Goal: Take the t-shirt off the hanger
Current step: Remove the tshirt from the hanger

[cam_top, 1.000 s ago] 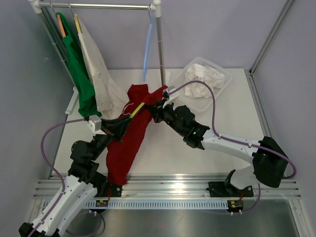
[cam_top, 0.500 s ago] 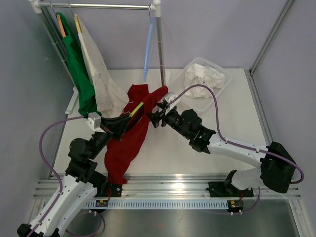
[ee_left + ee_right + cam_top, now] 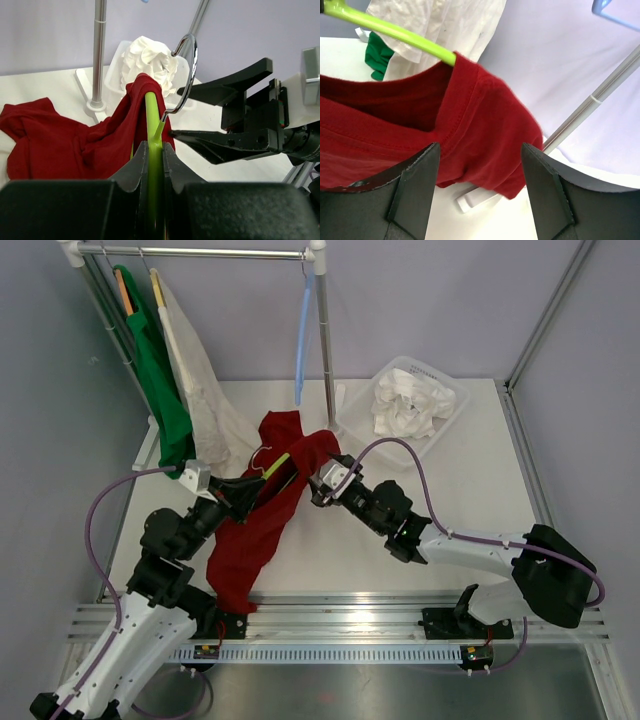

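The red t-shirt (image 3: 262, 530) hangs on a lime-green hanger (image 3: 277, 462) and trails down onto the table. My left gripper (image 3: 155, 147) is shut on the hanger's green bar (image 3: 152, 120), just below its metal hook (image 3: 187, 55). One shoulder of the t-shirt (image 3: 485, 125) still drapes over the hanger's end (image 3: 395, 32). My right gripper (image 3: 480, 147) stands open right in front of that shoulder with nothing between its fingers. In the left wrist view the right gripper (image 3: 174, 112) sits just right of the hook.
A clothes rack at the back left carries a green shirt (image 3: 160, 380), a white garment (image 3: 205, 400) and a bare blue hanger (image 3: 300, 340). Its upright pole (image 3: 325, 350) stands just behind the red shirt. A white basket (image 3: 452, 412) with white laundry sits at the back right.
My right gripper has opened, let go of the red shirt and drawn back toward the near side. The left gripper keeps hold of the hanger, shifted slightly.
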You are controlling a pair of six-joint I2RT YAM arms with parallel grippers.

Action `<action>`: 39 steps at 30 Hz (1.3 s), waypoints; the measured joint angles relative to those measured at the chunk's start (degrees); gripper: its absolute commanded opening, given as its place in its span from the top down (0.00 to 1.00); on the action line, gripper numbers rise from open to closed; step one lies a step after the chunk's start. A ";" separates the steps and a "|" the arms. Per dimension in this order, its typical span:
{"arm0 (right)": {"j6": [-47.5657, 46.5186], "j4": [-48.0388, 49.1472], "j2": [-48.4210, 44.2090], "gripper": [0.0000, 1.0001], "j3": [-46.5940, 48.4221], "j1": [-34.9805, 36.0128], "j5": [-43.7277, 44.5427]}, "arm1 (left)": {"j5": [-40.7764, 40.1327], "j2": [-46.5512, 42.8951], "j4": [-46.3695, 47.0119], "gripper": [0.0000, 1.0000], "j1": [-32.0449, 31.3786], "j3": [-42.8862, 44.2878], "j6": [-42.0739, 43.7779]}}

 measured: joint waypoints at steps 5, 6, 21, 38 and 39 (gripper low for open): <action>-2.89 -0.13 0.00 0.26 1.70 0.00 -0.87 | 0.28 -0.02 -1.44 1.00 0.00 0.28 0.00; -3.52 -0.17 0.00 0.26 2.49 0.00 -1.42 | 0.72 -0.02 -1.57 1.00 0.00 0.28 0.00; -9.05 -10.97 6.34 0.55 13.42 0.00 -9.73 | 6.14 0.07 -1.62 1.00 0.00 0.28 0.00; -14.49 -20.41 5.46 1.00 11.10 0.42 -13.88 | 6.69 0.72 1.07 0.72 -0.04 3.56 0.11; -14.67 -20.85 5.18 1.00 11.10 0.46 -13.84 | 6.64 1.36 1.03 0.70 -0.04 3.85 0.20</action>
